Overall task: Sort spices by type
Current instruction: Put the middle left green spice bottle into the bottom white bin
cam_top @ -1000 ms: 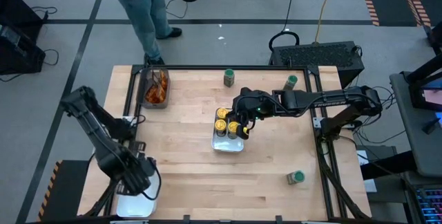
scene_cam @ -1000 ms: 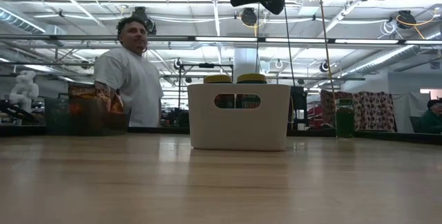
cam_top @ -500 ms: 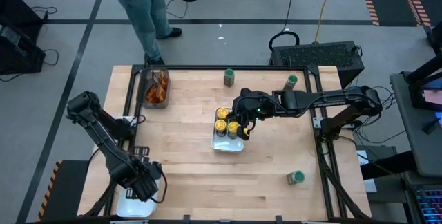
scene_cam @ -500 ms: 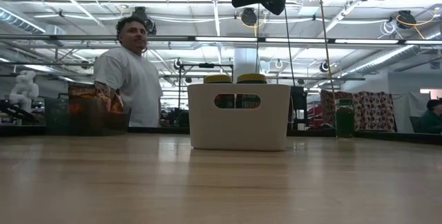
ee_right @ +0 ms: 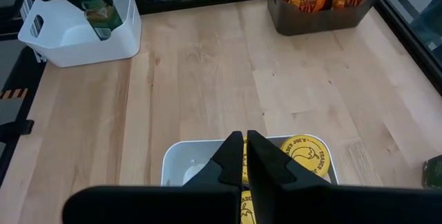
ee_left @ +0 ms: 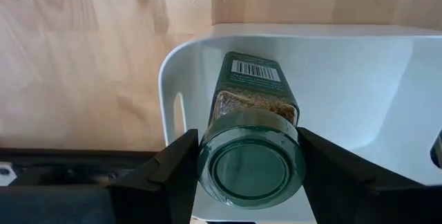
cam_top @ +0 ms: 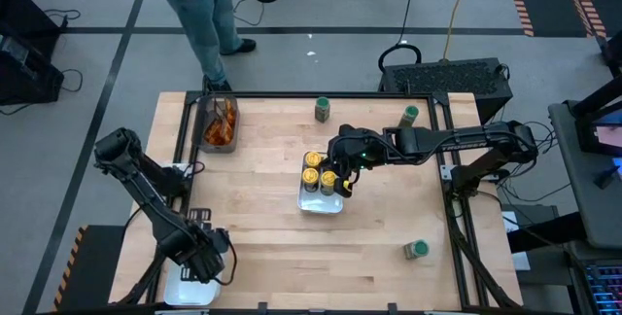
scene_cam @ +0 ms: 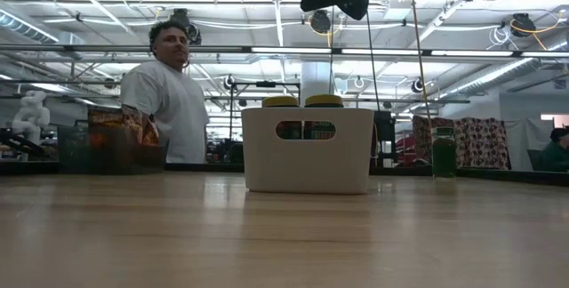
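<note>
My left gripper [cam_top: 201, 262] is at the table's near left corner, shut on a green-lidded jar [ee_left: 251, 131] inside a white tray [ee_left: 173, 79]. My right gripper [ee_right: 245, 156] is shut and hovers well above the middle white tray [cam_top: 321, 201], touching nothing. That tray holds yellow-lidded jars [cam_top: 311, 165], standing upright with their lids above its rim [scene_cam: 280, 101]. Three more green-lidded jars stand on the table: two near the far edge [cam_top: 322, 109] [cam_top: 409, 116] and one near the right front [cam_top: 417, 249]. Orange-brown packets [cam_top: 222, 121] stand in a dark bin. My left gripper pinches the green-lidded jar by its lid [ee_left: 251, 170], one finger [ee_left: 176, 175] on either side. The fingers come from above, pointing down. The jar hangs below them inside the white tray, slightly tilted; whether its base touches the tray floor I cannot tell.
A person [cam_top: 199, 4] stands just beyond the table's far left corner. The dark bin [cam_top: 206, 111] sits at the far left. A black frame rail [cam_top: 321, 94] runs along the table edges. Bare wood lies between the two trays [cam_top: 253, 218].
My left gripper has come down over the white tray at the near left corner, still carrying the jar.
</note>
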Available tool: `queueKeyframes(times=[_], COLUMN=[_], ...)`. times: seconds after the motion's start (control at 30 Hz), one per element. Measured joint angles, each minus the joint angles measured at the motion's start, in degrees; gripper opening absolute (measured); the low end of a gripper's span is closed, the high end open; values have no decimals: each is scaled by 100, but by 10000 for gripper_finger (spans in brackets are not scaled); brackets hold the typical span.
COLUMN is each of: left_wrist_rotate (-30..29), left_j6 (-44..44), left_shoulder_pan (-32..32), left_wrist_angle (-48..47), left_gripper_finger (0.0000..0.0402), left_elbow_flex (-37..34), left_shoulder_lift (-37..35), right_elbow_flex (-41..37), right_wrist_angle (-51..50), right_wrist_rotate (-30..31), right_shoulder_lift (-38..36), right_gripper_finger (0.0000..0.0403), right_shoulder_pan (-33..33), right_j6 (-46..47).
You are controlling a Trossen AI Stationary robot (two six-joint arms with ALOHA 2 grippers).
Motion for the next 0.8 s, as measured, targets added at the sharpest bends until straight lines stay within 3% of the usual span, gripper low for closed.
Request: queueKeyframes(times=[0.5, 0.8], left_wrist_rotate=[-163, -191], left_j6=[-445, -443], left_shoulder_pan=[8, 8], left_wrist_angle=[22, 22], left_gripper_finger=[212, 236], left_elbow_flex=[-3, -5], left_shoulder_lift=[0, 0], right_elbow_flex=[0, 0], right_wrist_angle=[15, 15], right_wrist_rotate=[0, 0], right_shoulder_lift=[0, 0], right_gripper_finger=[0, 0], right_shoulder_pan=[0, 0], right_j6=[-76, -74])
